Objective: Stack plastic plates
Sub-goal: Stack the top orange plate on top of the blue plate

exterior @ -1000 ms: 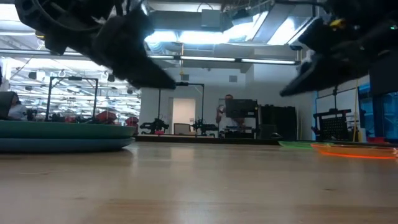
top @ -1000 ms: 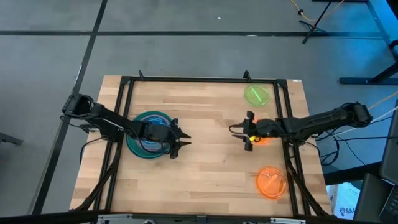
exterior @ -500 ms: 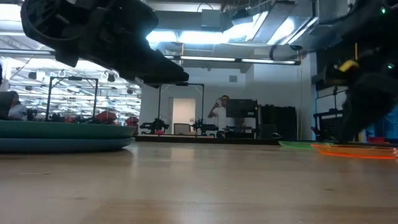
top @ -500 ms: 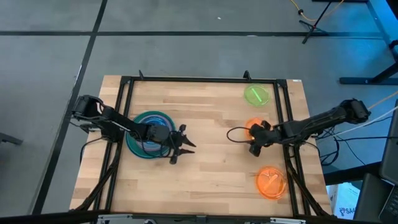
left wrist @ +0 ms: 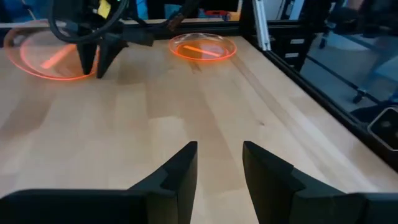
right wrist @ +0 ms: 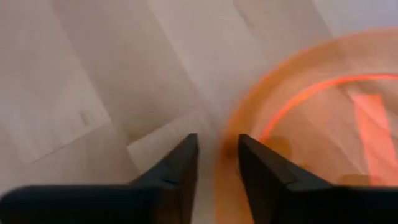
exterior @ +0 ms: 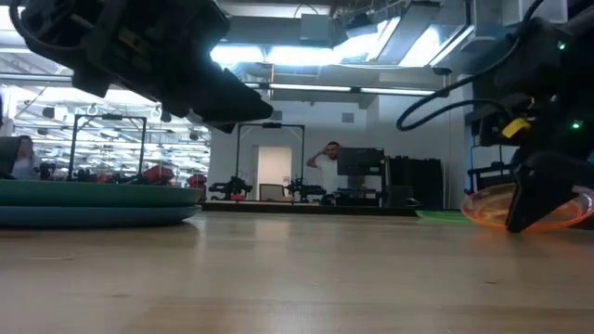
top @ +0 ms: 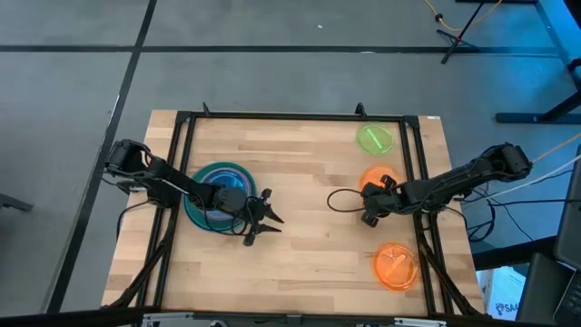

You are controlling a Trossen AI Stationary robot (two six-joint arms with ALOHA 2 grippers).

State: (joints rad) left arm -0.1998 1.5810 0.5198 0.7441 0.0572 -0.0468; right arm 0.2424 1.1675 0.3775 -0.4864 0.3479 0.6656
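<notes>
A stack of plastic plates (top: 216, 195), teal, blue and green, lies at the table's left and also shows in the low view (exterior: 93, 204). My left gripper (top: 263, 221) hangs open and empty just right of the stack (left wrist: 217, 155). My right gripper (top: 368, 215) is closing on an orange plate (top: 377, 179) at the right, which shows tilted in the low view (exterior: 534, 206). A lime plate (top: 374, 138) lies flat at the far right. A second orange plate (top: 396, 265) lies flat at the near right. My right gripper has the orange plate's rim (right wrist: 231, 130) between its two fingers, on the side toward the table's left and near edges. The fingers slant down from above and from the right. The plate is tilted, with the side opposite the fingers raised off the table.
A black frame (top: 290, 116) runs around the wooden table top. Bare wood lies between the two grippers (top: 309, 245). A person stands far off in the room behind the table (exterior: 327, 167).
My right gripper has tipped its fingers down at the orange plate's near-left rim, begun closing on it and raised the opposite side; the plate lay flat before and now stands tilted. My left gripper has drifted a little toward the near edge and stayed open.
</notes>
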